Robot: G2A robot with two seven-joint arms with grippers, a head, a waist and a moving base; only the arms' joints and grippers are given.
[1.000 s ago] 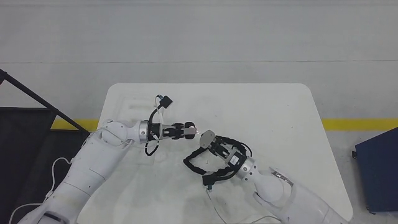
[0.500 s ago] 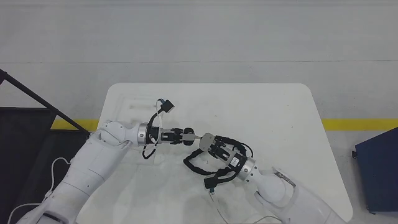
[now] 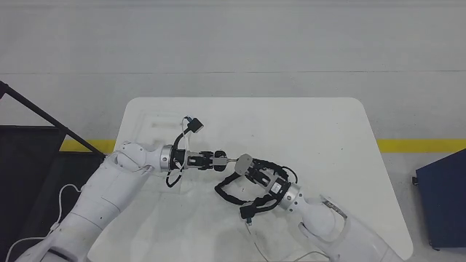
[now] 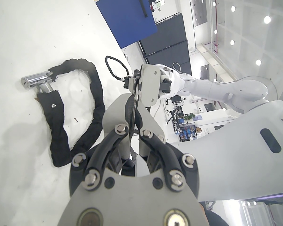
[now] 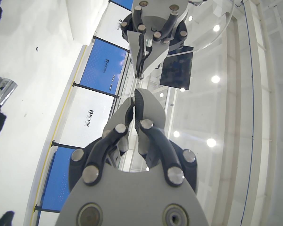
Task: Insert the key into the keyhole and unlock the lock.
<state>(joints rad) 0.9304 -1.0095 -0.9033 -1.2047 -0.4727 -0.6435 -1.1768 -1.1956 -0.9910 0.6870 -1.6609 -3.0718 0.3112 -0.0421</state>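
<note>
Top view: left pincer [image 3: 221, 160], right pincer [image 3: 243, 162] closed (tip-to-tip).

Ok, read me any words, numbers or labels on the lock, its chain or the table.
Lock cylinder: no print to read.
Chain's black sleeve: none.
Table: none, only dark specks.
Blue and white wall panels: a printed logo, not read out here.
</note>
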